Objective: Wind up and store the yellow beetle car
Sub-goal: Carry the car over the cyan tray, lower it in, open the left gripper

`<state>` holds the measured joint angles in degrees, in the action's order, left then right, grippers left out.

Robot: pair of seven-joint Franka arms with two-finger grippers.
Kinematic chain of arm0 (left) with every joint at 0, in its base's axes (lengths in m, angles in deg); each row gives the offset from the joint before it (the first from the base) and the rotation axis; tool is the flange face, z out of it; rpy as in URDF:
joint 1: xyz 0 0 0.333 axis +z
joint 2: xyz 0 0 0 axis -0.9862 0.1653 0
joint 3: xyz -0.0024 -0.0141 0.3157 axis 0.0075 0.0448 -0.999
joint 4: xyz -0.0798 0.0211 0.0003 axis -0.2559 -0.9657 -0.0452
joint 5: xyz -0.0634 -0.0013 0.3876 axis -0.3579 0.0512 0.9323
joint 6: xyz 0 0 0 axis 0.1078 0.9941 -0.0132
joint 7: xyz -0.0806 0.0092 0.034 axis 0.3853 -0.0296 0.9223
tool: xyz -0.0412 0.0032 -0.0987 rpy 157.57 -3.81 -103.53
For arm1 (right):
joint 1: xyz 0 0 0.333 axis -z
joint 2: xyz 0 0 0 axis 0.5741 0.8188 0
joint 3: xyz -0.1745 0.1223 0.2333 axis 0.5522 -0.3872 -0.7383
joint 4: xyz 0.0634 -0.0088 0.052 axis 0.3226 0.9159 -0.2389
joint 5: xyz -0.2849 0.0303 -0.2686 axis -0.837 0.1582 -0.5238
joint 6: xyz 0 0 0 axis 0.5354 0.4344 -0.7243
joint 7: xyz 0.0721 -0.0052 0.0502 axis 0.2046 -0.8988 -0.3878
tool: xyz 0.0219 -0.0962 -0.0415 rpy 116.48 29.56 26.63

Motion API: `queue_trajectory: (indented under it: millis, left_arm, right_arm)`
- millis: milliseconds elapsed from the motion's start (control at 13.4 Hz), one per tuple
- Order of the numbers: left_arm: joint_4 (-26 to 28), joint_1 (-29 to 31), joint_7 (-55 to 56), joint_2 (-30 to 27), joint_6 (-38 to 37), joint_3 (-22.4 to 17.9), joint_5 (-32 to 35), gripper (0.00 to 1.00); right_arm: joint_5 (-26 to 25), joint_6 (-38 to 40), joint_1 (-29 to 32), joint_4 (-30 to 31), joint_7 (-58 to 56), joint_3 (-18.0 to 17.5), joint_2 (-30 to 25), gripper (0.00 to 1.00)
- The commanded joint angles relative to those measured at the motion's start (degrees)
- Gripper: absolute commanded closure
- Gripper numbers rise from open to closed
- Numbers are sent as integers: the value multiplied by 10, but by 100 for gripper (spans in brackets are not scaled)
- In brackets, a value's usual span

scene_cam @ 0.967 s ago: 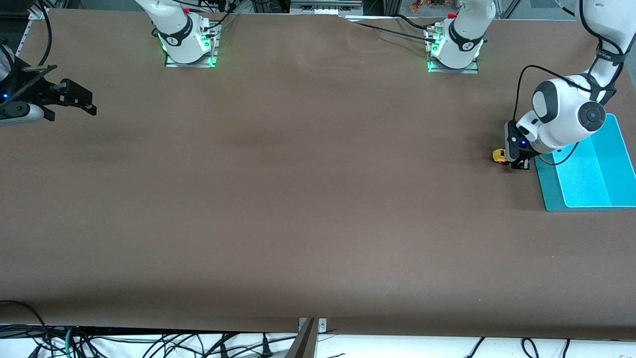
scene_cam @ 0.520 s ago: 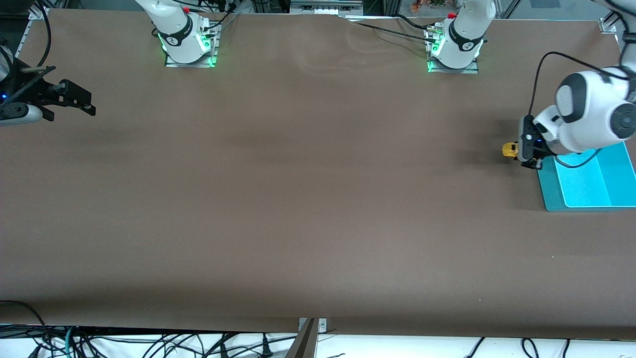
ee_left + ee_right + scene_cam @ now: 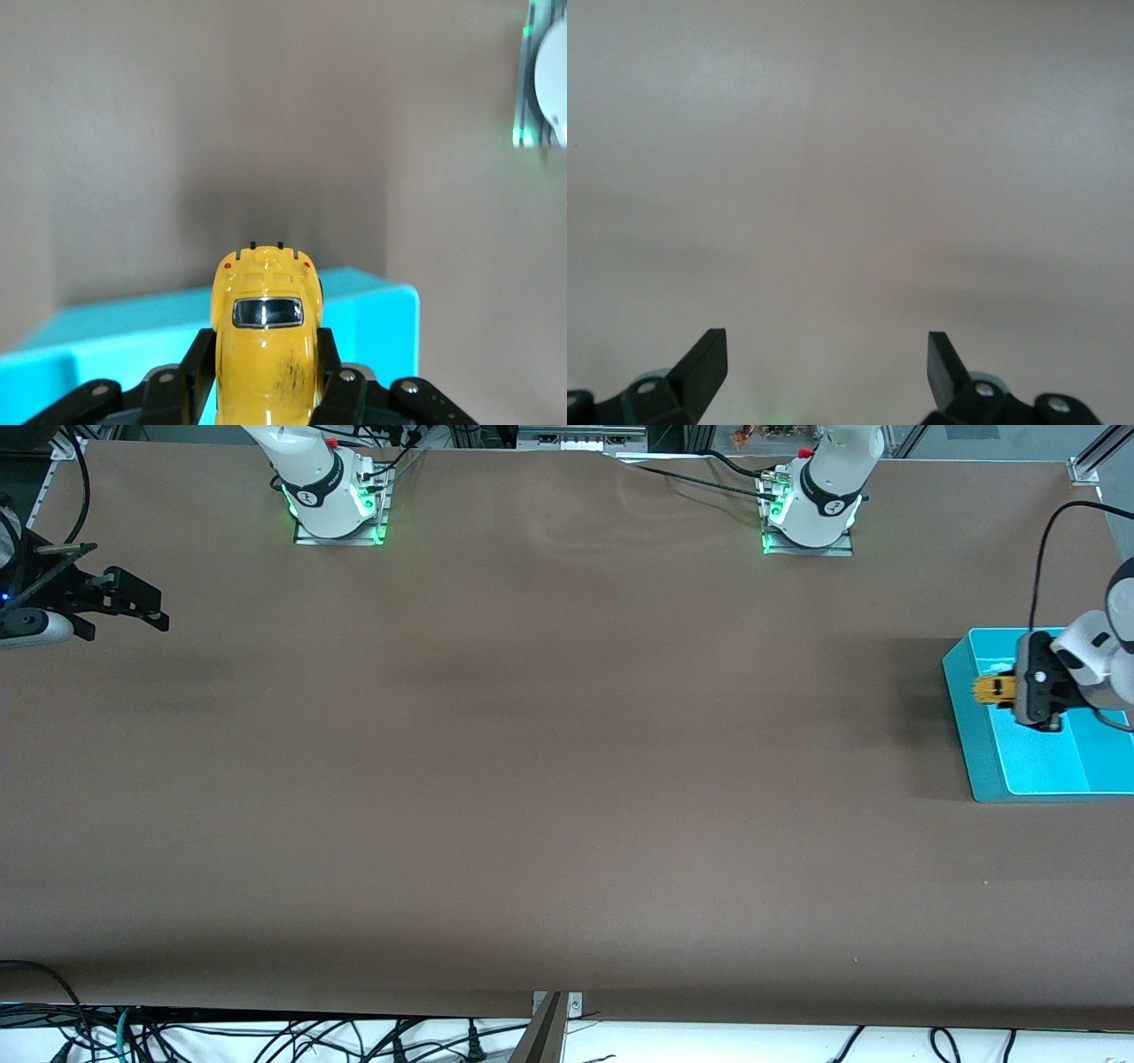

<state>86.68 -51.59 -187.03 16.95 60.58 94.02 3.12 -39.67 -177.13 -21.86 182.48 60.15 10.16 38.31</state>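
A: Progress on the storing?
B: Nearly done, by the look of it. Yellow beetle car [image 3: 994, 689] clamped in the left gripper [image 3: 1008, 691], held in the air over the teal bin [image 3: 974, 744] at the right edge of the frame. Not yet let go; release into the bin left to do. No way to judge the winding from here.

A: And the car itself?
B: Tiny, glossy yellow, rounded body [image 3: 266, 341], dark window, two small red lamps, a dark scuff on the roof. Pinched at the flanks between black fingers [image 3: 197, 359], sticking out ahead of them over the bin's edge [image 3: 372, 305].

A: Right gripper?
B: Waiting at the upper left of the frame [image 3: 146, 607] over bare brown tabletop [image 3: 532, 779], spread wide, grasping nothing.
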Motion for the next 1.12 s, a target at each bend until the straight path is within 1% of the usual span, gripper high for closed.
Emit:
queue_trajectory:
  millis: [0,149,372,446,520,595,669,743,892,1041]
  left_arm:
    - [-20,50,-17,43,18,5,45,82]
    - [-17,93,-18,89,76,5,53,81]
    - [-14,128,-43,151,161,5,69,80]
    - [-14,133,-45,162,174,5,69,79]
    - [-14,136,-45,171,181,6,69,71]
    - [-14,136,-44,176,190,7,69,56]
    - [-14,135,-44,177,193,8,69,44]
    - [-14,135,-45,176,192,9,69,0]
    - [-15,135,-46,157,185,11,69,0]
    - [-21,129,-45,129,152,16,67,0]
  right_arm:
    - [3,13,0,-12,7,3,4,0]
    - [3,13,0,-12,7,3,4,0]
    - [3,13,0,-12,7,3,4,0]
    - [3,13,0,-12,7,3,4,0]
    - [3,13,0,-12,7,3,4,0]
    - [3,13,0,-12,7,4,4,0]
    - [3,13,0,-12,7,3,4,0]
    - [3,13,0,-12,7,3,4,0]
    - [4,13,0,-12,7,3,4,0]
    - [4,13,0,-12,7,4,4,0]
